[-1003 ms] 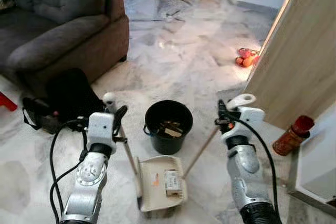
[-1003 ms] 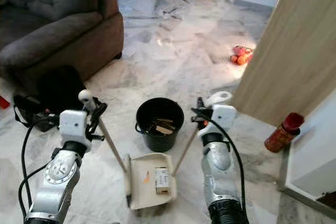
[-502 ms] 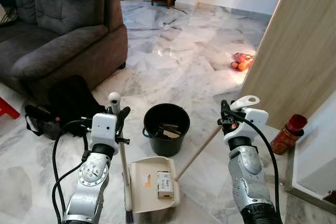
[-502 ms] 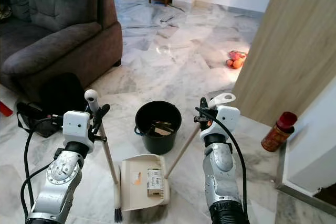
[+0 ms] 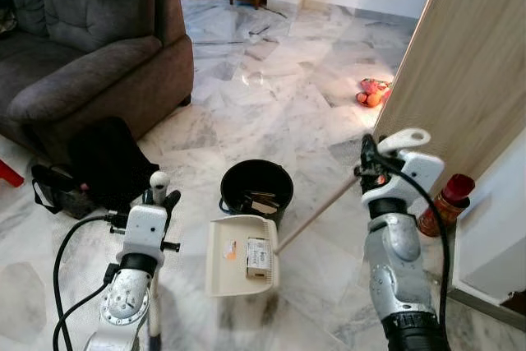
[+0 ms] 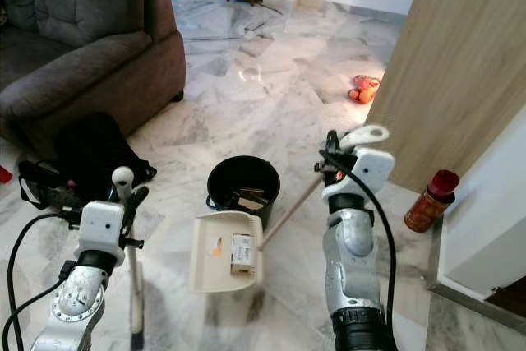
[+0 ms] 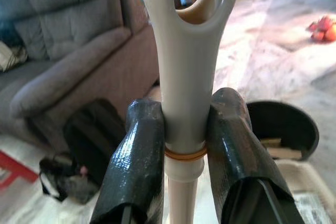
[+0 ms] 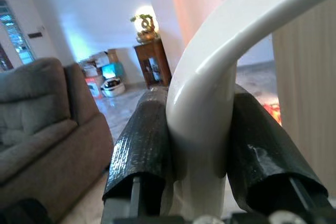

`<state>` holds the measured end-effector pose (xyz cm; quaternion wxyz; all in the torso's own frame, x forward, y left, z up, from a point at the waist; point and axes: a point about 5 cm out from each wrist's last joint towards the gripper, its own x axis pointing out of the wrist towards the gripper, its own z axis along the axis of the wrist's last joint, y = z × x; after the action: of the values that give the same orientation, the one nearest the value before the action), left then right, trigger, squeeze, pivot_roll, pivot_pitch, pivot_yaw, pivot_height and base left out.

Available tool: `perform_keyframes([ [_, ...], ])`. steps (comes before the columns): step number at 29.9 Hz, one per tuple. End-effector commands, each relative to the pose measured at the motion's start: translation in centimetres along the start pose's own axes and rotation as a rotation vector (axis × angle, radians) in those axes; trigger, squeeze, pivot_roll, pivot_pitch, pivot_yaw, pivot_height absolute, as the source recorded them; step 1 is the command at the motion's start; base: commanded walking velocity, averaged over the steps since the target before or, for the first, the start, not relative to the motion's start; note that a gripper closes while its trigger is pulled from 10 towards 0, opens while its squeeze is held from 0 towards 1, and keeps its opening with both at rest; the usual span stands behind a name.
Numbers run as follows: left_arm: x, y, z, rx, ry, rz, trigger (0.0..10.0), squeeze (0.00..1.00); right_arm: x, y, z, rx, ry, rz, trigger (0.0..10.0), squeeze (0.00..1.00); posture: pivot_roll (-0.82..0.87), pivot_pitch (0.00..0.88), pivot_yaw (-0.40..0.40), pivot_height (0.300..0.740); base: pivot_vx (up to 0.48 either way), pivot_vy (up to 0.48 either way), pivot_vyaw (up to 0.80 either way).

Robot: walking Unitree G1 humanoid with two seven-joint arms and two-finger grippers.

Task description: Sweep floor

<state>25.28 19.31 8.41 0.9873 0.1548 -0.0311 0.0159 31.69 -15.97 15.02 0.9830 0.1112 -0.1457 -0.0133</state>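
Both arms raised: left gripper (image 7: 185,150) on broom (image 7: 184,66), right gripper (image 8: 202,145) on dustpan (image 5: 240,254).

Grey sofa (image 5: 82,39) on glossy marble floor (image 5: 271,88); wooden door (image 5: 468,71) right.

**Dustpan raised to the bucket, broom drawn back**

The dustpan (image 5: 240,254) has been lifted by the right gripper (image 5: 367,172) and brought forward until its far edge meets the rim of the black bucket (image 5: 256,188). The right gripper has been raised higher. The broom (image 6: 130,257) has been pulled away from the dustpan by the left gripper (image 6: 125,203) and lowered, and is now held nearly upright.
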Motion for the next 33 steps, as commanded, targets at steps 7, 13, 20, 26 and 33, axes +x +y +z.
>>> perform_keyframes([
  [7,-0.1,0.0,-0.1,0.019,-0.021,0.012,10.0,0.00,0.2,0.8,3.2,-0.011,-0.102,0.055,10.0,0.00,0.12,0.064,-0.007,0.740,0.000,0.000,0.00],
  [13,-0.2,-0.3,-0.5,0.016,-0.014,0.007,10.0,0.00,0.8,2.1,6.1,0.008,-0.175,0.093,10.0,0.00,0.12,0.051,-0.007,0.740,0.000,0.000,0.00],
  [20,-0.3,-0.5,-0.6,0.010,-0.019,0.000,10.0,0.00,1.4,3.4,8.4,0.043,-0.251,0.122,10.0,0.00,0.12,0.029,-0.007,0.740,0.000,0.000,0.00],
  [26,-0.3,-0.5,-0.5,0.010,-0.031,0.000,10.0,0.00,1.8,3.7,9.6,0.057,-0.284,0.118,10.0,0.00,0.13,0.016,-0.007,0.740,0.000,0.000,0.00],
  [33,-0.3,-0.6,-0.3,0.004,-0.048,-0.002,10.0,0.00,1.9,3.9,10.0,0.066,-0.294,0.117,10.0,0.00,0.13,0.013,-0.006,0.740,0.000,0.000,0.00],
])
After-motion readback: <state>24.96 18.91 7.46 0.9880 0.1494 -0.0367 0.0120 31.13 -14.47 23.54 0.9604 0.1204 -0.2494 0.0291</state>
